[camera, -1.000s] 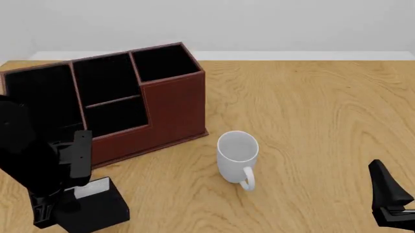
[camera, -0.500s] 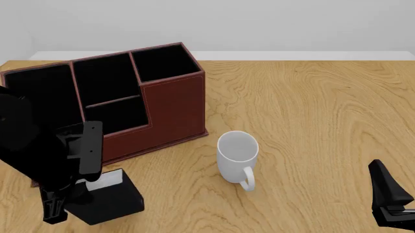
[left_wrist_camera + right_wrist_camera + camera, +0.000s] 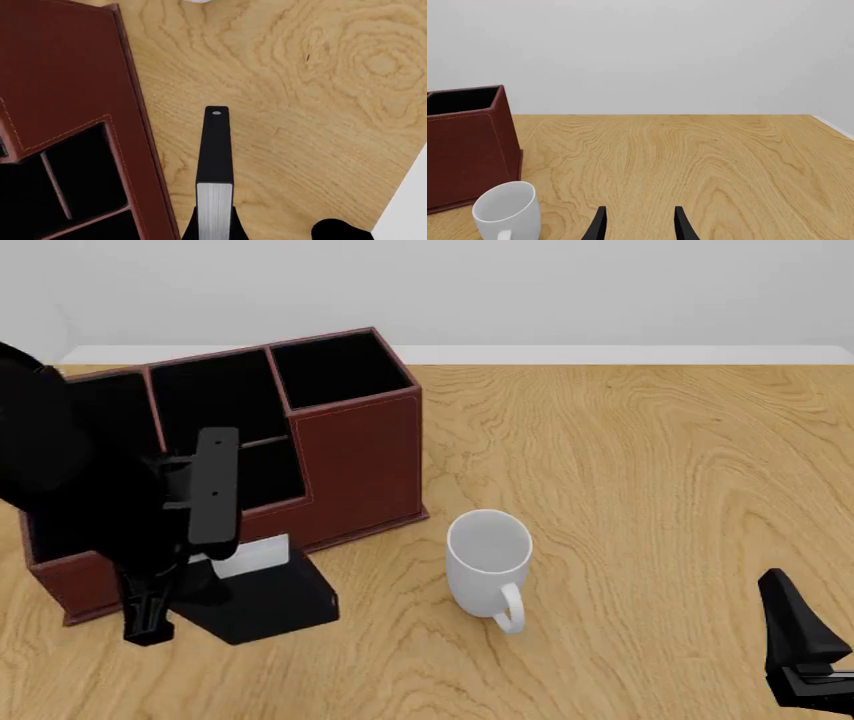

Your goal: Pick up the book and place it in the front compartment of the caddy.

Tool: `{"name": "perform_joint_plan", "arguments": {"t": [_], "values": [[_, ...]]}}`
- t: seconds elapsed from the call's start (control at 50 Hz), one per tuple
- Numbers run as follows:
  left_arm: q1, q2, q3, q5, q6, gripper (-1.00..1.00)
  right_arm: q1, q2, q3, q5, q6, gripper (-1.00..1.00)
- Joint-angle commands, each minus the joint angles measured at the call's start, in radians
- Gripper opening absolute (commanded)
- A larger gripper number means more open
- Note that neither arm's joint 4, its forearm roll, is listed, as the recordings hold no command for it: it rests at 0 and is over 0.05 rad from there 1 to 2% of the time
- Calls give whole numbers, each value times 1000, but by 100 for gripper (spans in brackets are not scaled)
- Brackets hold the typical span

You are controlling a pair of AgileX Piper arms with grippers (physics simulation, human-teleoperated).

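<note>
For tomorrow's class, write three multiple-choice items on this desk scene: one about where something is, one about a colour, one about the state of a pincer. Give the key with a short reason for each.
1. Where does the mug stand, seen from the front camera?
A. Inside the caddy
B. On the table, right of the caddy
C. On top of the book

2. What colour is the book's cover?
A. Black
B. Red
C. White

3. What is the left pincer doing?
A. Hanging open over the mug
B. Shut on the book
C. Out of sight

Key:
1 B: the mug stands on the bare table, apart from the caddy.
2 A: the book shows a black cover with pale page edges.
3 B: the left pincer grips the book's end in the wrist view, while the right pincer is open and empty.
</note>
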Motion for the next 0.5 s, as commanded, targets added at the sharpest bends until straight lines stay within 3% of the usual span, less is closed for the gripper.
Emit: {"name": "perform_joint_plan", "arguments": {"t": [0.02,0.04,0.14,0.16,0.22,0.44,0.5], "values": [[28,41,-108,0,70,-100,0,0,0,0,0,100],[74,46,-125,0,110,-100,0,0,0,0,0,100],[155,69,-180,0,139,-100,0,0,0,0,0,100],[151,83,-199,0,113,-100,0,0,0,0,0,100],[174,71,-188,0,166,-100,0,0,0,0,0,100],[33,133,-279,0,-6,-100,0,0,0,0,0,100],[89,132,-264,0,61,-100,0,0,0,0,0,100]]}}
